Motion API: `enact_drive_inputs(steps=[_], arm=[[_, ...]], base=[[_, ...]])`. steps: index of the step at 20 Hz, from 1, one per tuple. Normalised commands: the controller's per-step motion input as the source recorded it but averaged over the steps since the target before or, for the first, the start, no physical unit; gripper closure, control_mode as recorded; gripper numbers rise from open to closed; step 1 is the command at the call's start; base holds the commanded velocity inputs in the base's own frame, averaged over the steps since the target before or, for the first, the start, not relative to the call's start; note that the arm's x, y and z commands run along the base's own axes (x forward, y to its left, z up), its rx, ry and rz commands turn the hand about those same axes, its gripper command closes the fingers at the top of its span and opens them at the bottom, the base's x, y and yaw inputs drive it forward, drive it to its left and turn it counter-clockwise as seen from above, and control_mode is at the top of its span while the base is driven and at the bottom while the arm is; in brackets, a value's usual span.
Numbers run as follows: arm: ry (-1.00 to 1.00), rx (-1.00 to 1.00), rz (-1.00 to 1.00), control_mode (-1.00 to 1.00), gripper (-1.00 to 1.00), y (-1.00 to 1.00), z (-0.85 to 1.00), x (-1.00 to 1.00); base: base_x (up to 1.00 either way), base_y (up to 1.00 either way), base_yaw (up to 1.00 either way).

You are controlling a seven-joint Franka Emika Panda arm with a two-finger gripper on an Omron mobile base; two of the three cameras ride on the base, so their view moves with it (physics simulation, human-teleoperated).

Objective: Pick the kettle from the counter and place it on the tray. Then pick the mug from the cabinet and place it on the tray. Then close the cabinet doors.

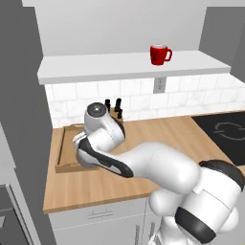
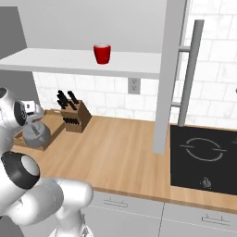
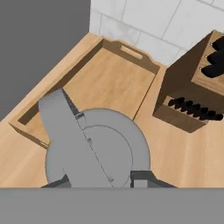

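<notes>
One grey kettle [image 3: 98, 146] is held by its handle between the fingers [image 3: 142, 178]. One wooden tray [image 3: 109, 74], one knife block [image 3: 197, 85], one red mug [image 1: 160, 54], one stovetop [image 2: 203, 159].

Arm [image 1: 158, 165]: glossy white rounded shells, bulbous segments. Dark charcoal bands at joints; one dark collar on the big segment nearest the base, a dark strip along the slimmer link. Round grey end cap on the wrist housing. Finger tips [image 3: 142, 178] small, dark, angular.
</notes>
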Motion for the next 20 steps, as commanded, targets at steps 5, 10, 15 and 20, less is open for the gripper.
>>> enact_drive_inputs(steps=[5,10,15,20], arm=[[-0.06,-0.08,-0.03,-1.0,1.0,0.38,0.03,0.4],[-0.14,-0.1,-0.03,-1.0,1.0,0.26,0.12,0.04],[-0.06,-0.06,-0.04,-1.0,1.0,0.19,0.02,0.17],[-0.01,-0.02,-0.01,-1.0,1.0,0.09,0.0,0.36]], base=[[0.0,0.0,0.0],[0.0,0.0,0.0],[0.0,0.0,0.0],[0.0,0.0,0.0]])
